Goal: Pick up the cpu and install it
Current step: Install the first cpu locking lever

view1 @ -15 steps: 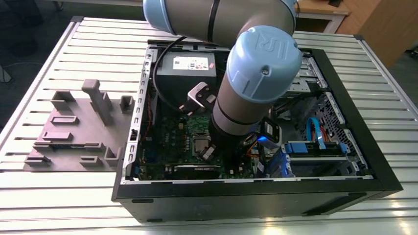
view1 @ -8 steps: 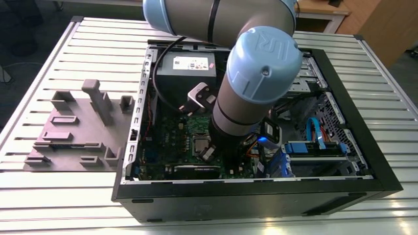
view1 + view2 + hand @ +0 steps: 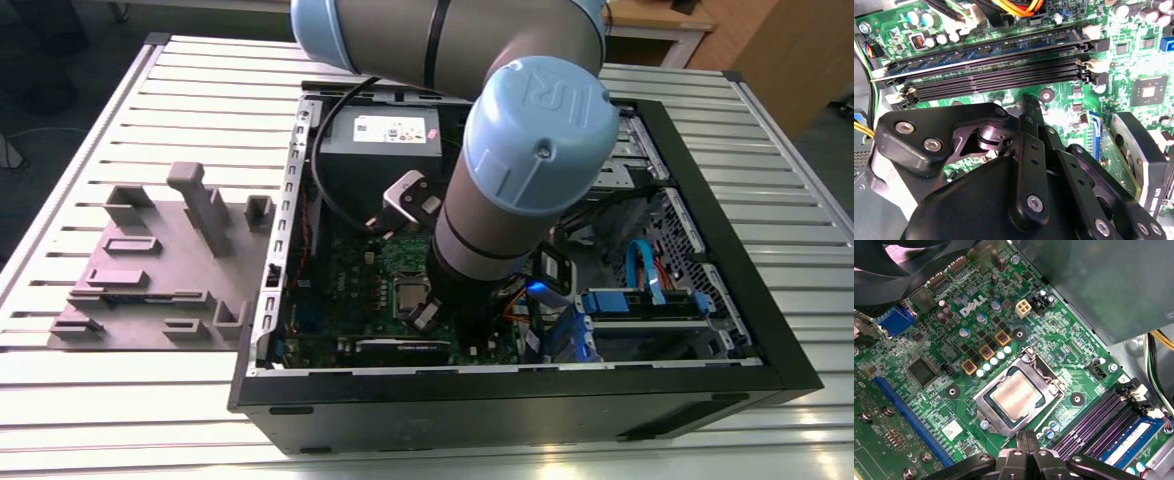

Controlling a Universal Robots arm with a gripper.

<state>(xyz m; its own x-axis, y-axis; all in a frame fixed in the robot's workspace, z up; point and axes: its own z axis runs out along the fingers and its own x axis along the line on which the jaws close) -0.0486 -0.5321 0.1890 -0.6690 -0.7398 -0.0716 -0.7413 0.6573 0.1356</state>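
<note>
The small square cpu [image 3: 1017, 396] has a brushed, silvery metal top; the socket frame [image 3: 999, 422] around it is dull grey metal; the green circuit board [image 3: 914, 440] looks glossy; the black gripper [image 3: 1030, 120] is matt metal.

The exterior view is looking down on my grey arm [image 3: 514, 190] from above the open black computer case [image 3: 534, 400]. Both wrist views are riding close over the green circuit board [image 3: 929, 440], sharing its dark memory slots [image 3: 994, 75].
</note>
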